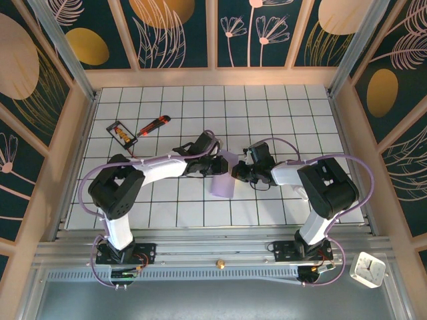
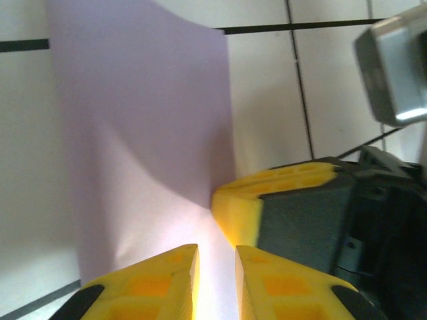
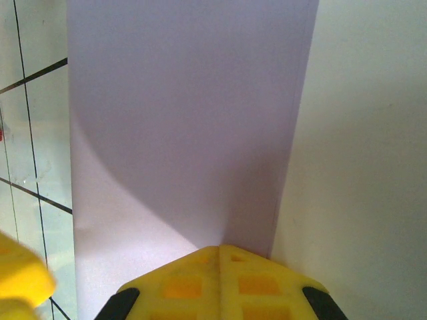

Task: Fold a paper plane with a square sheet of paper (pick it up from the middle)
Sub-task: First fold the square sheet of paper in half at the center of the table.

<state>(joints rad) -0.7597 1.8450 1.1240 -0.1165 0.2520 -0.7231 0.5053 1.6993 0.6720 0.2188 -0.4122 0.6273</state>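
Yellow right fingers (image 3: 193, 283) clamp the square sheet of paper (image 3: 187, 120) while left fingers (image 2: 160, 283) straddle it slightly apart; opposing pulls could tear it.

A white tabletop ruled with a black square grid (image 1: 280, 113) is fenced by pale wooden frames. These hold dark teal wall panels printed with gold discs and pink plant outlines (image 1: 180, 27). Toward the far left lies a small black-framed card (image 1: 123, 133), its picture too small to make out. Just beside it a red-orange utility knife (image 1: 153, 125) lies at an angle. At the near right corner sits a small white square clock (image 1: 368, 269). A small brass-coloured knob (image 1: 219, 265) sits midway along the grey metal rail (image 1: 200, 250).
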